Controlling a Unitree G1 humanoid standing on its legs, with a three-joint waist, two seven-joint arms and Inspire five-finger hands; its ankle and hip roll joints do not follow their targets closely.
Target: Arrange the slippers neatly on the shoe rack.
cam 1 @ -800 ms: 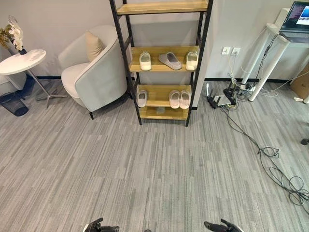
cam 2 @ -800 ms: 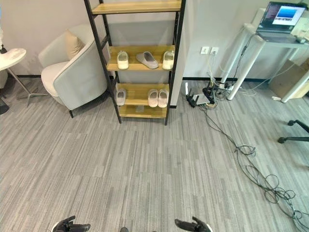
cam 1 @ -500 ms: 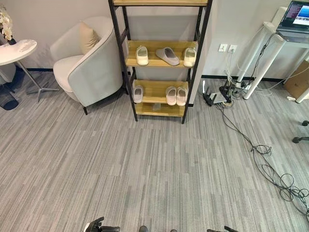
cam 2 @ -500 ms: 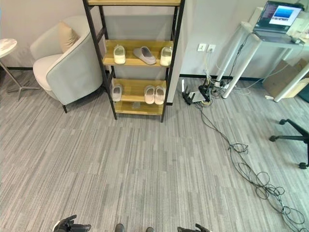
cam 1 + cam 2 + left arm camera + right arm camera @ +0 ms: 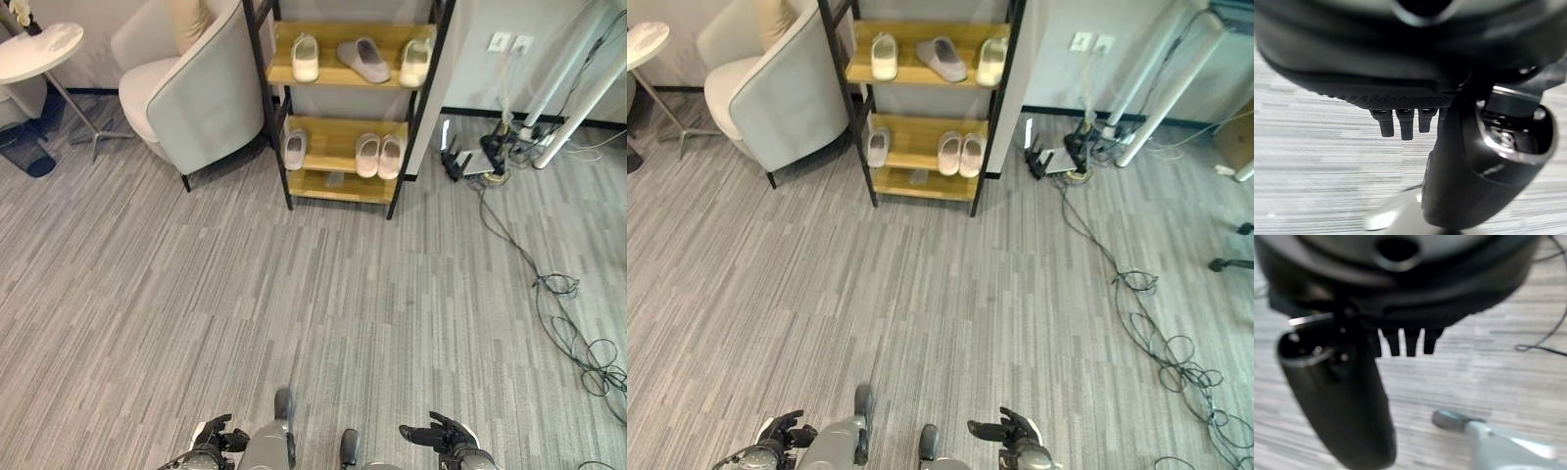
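Wooden shelves in a black frame made up the shoe rack (image 5: 345, 108), which stood against the wall beyond a stretch of grey striped floor (image 5: 294, 294). On its upper visible shelf lay a cream slipper (image 5: 306, 58) at the left, a grey slipper (image 5: 363, 60) set askew in the middle, and another cream slipper (image 5: 415, 62) at the right. On the shelf below, one pale slipper (image 5: 295, 149) sat alone at the left, well apart from a pair of slippers (image 5: 377, 155) lying side by side. A grey armchair (image 5: 191, 93) stood just beside the rack. Low near the robot, the left hand (image 5: 211, 443) and the right hand (image 5: 443, 439) both hung with fingers straight and relaxed, holding nothing, far from the rack.
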